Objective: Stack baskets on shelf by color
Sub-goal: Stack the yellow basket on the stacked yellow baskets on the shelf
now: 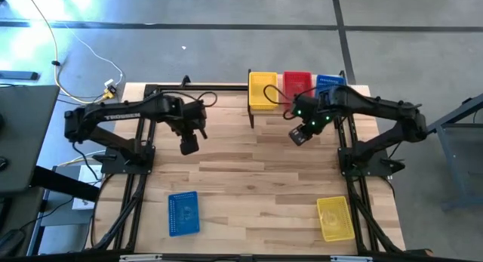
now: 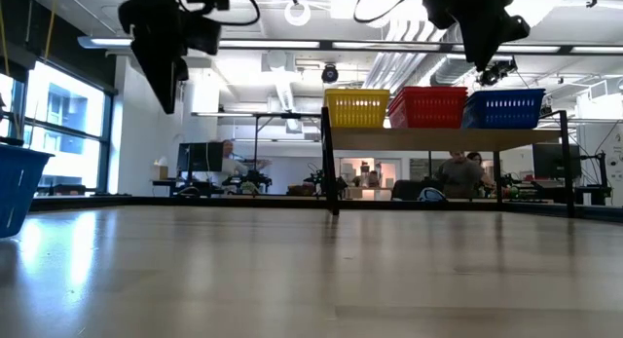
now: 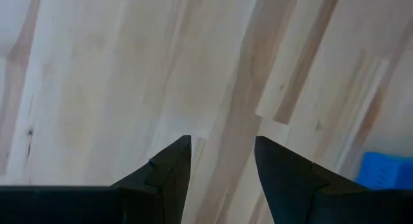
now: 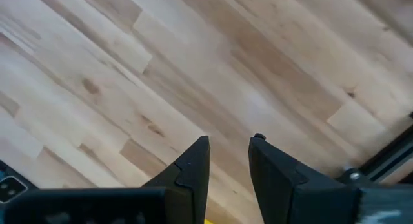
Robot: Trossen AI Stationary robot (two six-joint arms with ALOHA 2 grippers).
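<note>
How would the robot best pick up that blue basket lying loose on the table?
Probably by one long rim wall, from straight above. The blue basket sits open side up, so one finger can drop inside and the other outside. The left gripper, open and empty, is the nearer one.

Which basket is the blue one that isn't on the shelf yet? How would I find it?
Start at the wooden table seen from above. The shelf with its row of baskets is at the far edge; go to the opposite, near edge. Two baskets lie there: the yellow basket on the right, and the blue basket on the left, alone.
</note>
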